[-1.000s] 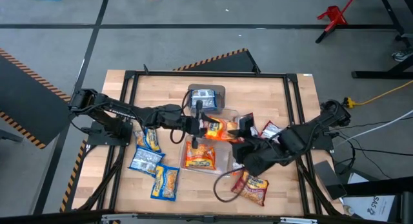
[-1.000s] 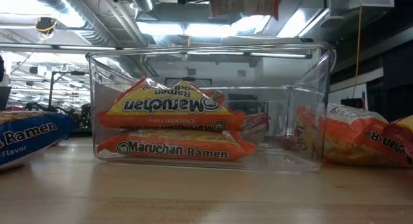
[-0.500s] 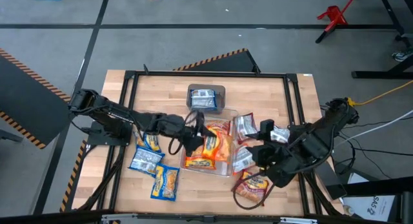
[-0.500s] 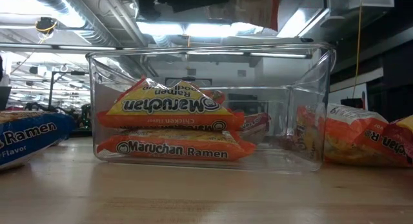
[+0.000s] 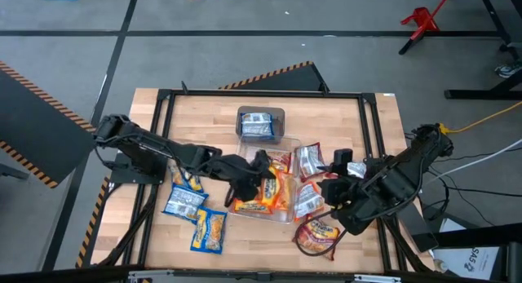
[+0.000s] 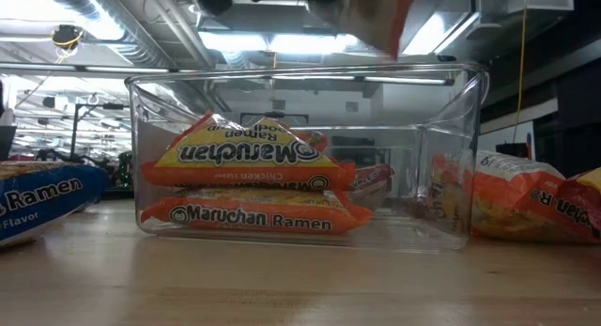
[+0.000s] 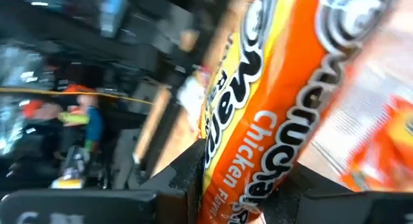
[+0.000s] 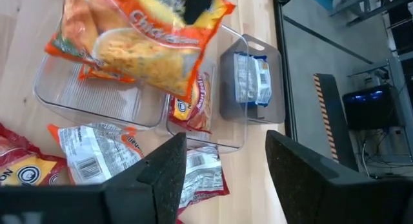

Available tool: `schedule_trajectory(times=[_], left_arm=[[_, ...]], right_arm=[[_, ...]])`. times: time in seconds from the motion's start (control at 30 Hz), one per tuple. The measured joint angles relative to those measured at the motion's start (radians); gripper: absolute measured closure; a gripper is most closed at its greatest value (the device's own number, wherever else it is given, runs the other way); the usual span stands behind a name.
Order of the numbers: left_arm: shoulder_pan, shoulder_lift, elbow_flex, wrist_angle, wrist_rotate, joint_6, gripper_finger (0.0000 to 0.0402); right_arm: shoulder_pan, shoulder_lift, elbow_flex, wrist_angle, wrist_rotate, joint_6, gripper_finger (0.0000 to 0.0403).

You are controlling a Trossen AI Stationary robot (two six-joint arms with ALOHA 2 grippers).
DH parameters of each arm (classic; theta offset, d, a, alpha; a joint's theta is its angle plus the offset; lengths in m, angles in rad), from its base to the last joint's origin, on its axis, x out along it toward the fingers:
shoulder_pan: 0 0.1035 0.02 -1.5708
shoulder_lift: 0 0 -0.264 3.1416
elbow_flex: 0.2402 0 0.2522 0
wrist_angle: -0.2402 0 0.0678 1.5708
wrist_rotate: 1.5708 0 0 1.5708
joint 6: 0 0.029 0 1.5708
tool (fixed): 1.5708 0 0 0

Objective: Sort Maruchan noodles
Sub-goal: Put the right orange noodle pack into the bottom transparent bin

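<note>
Since sliding nearer over the last second, now hangs above the front clear bin [image 6: 451, 176], with the left gripper [image 5: 263, 175] pinching an orange packet [image 7: 271, 114] between its fingers; likely a drop onto the two stacked orange packets [image 6: 244, 185] inside. Drawn back rightward meanwhile, with the right gripper [image 5: 330, 192] spread and empty. Farther off, one packet [image 5: 258, 126] in the far bin [image 5: 277, 113]. Cannot see the pinch in the low view: cut off at the top.

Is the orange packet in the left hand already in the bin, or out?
Out. The left hand holds the orange packet above the clear bin; the low view shows it above the rim.
</note>
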Motion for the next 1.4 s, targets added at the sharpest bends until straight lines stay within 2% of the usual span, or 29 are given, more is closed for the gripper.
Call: schedule_trajectory(times=[0.17,0.57,0.87,1.03,1.4], left_arm=[[0.004,0.086,0.079,-0.147,-0.005,0.112,0.0293],[-0.003,0.215,0.124,-0.144,-0.031,0.269,0.0293],[-0.037,0.228,0.124,-0.137,-0.027,0.27,0.0293],[-0.046,0.227,0.124,-0.14,0.044,0.24,0.0294],[-0.013,0.227,0.124,-0.117,0.084,0.238,0.0294]], right_arm=[[0.0,0.0,0.0,-0.008,-0.017,0.03,0.0205],[0.0,0.0,0.0,-0.023,-0.027,0.072,0.0205],[0.0,0.0,0.0,-0.024,-0.027,0.072,0.0205],[0.0,0.0,0.0,-0.024,-0.026,0.072,0.0205],[0.0,0.0,0.0,-0.024,-0.024,0.072,0.0205]])
